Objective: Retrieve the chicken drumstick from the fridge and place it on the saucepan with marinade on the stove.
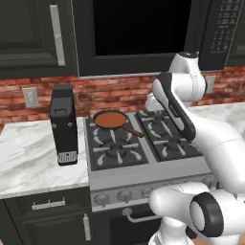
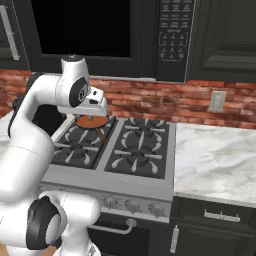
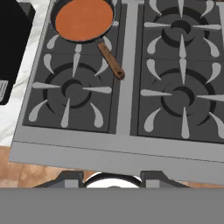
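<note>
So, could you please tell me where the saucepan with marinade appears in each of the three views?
Left base view: the saucepan with marinade sits upper centre, on the stove's back-left burner.
Right base view: the pan is left of centre, partly behind the arm.
Hand view: it fills the top left corner.
Shared landmark: its long handle, pointing toward the stove's middle.

i see the stove (image 1: 143,162) set between two marble stretches of tabletop (image 1: 33,158). the saucepan with marinade (image 1: 111,119) sits on the stove's back left burner, handle pointing toward the front. a black boxy appliance (image 1: 64,123) stands on the left tabletop, just beside the stove.
</note>
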